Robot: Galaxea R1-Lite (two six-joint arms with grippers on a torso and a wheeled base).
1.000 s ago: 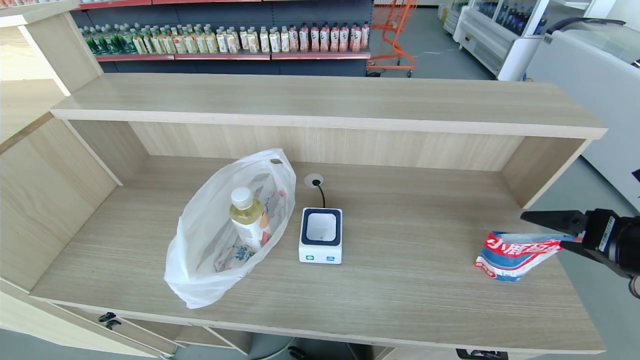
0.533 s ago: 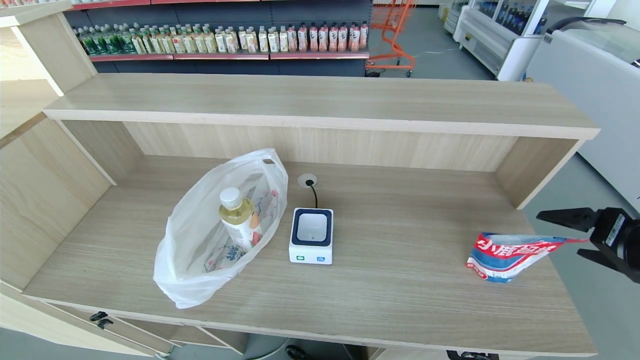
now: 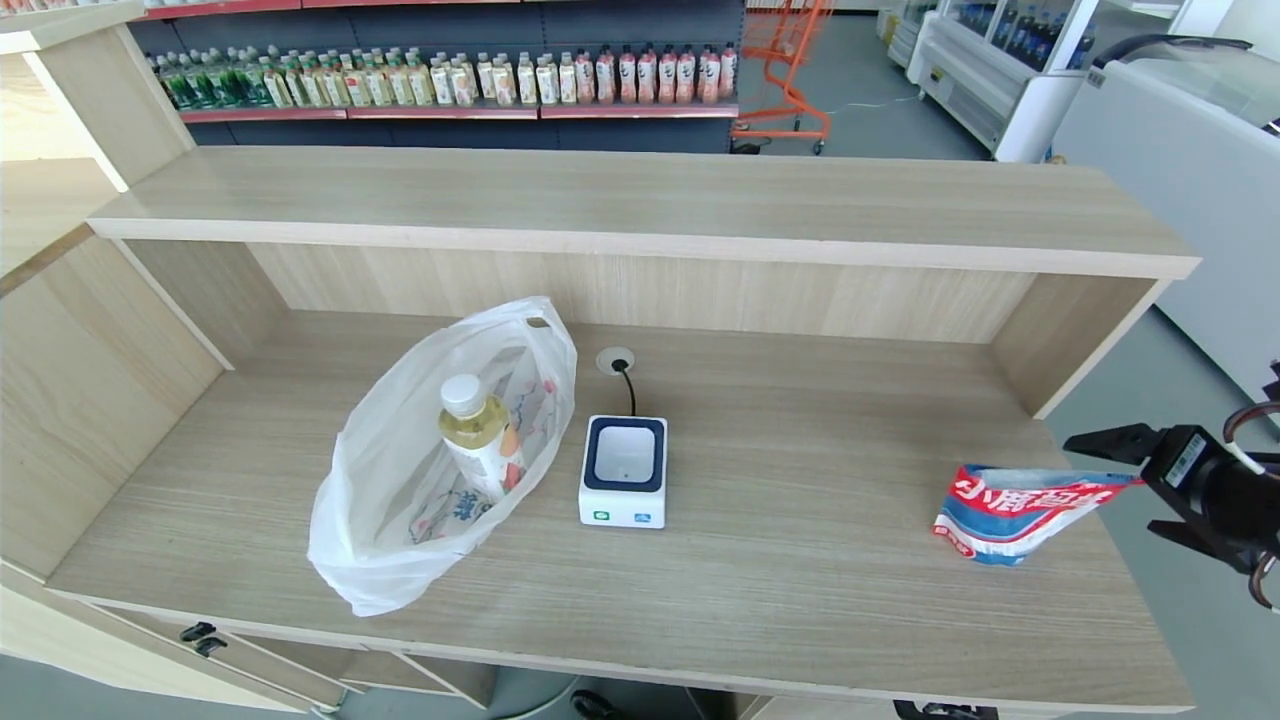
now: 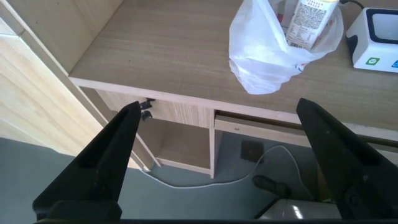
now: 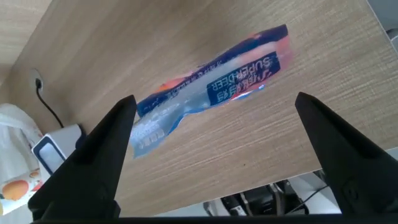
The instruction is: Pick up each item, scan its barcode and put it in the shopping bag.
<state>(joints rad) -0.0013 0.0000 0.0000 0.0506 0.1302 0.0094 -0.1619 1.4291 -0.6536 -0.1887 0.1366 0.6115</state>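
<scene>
A red, white and blue pouch (image 3: pixel 1015 512) lies on the wooden counter (image 3: pixel 800 560) near its right end. My right gripper (image 3: pixel 1112 482) hovers open at the pouch's right tip, one finger on either side and clear of it. The right wrist view has the pouch (image 5: pixel 211 87) on the counter between the spread fingers (image 5: pixel 99 162). At the left, a white shopping bag (image 3: pixel 400 520) lies open with a tea bottle (image 3: pixel 478 438) inside. The white scanner (image 3: pixel 623 472) sits just right of the bag. My left gripper (image 4: pixel 217 107) hangs open with nothing in it, higher than the counter's front edge.
A raised ledge (image 3: pixel 640 210) runs along the back of the counter, and side walls close both ends. The scanner's cable goes into a round port (image 3: pixel 614 360) behind it. Drawers (image 4: pixel 180 115) sit under the front edge. Bare wood stretches between scanner and pouch.
The head camera shifted, so the whole scene slid left. My right gripper drew back a little to the right of the pouch and its fingers stayed wide open. The pouch stayed put.
</scene>
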